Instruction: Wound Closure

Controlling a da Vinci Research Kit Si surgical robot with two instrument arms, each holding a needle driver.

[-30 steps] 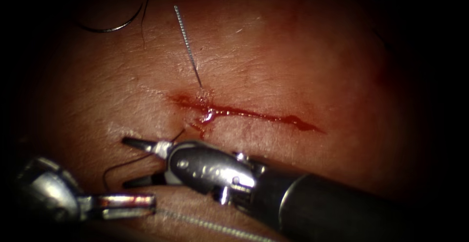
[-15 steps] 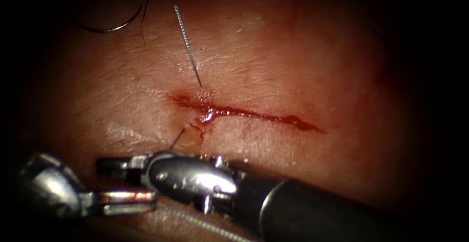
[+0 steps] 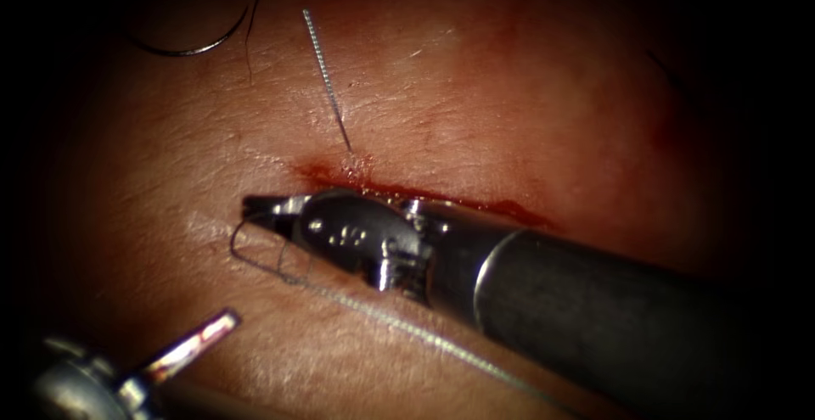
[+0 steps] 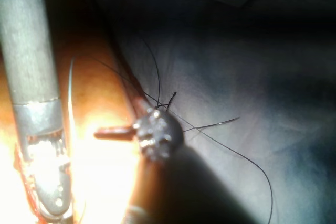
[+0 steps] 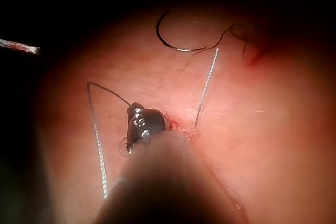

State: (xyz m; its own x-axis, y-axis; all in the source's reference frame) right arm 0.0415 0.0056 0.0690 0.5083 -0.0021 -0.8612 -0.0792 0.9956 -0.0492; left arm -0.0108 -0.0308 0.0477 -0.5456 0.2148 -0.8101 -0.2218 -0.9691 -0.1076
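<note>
— What's my right tool (image 3: 255,209) holding?

— Its jaws are pinched on the dark thin thread (image 3: 255,254), which loops just below them.

— And the curved steel needle (image 3: 191,47)?

— Lying free on the reddish tissue (image 3: 475,98), well above your tool. My left tool (image 3: 199,335) holds nothing; I can't tell its jaws.

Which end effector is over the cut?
The right end effector, holding thread, lies across the cut; the left end effector, empty, is off it. Needle lies free on tissue.
</note>
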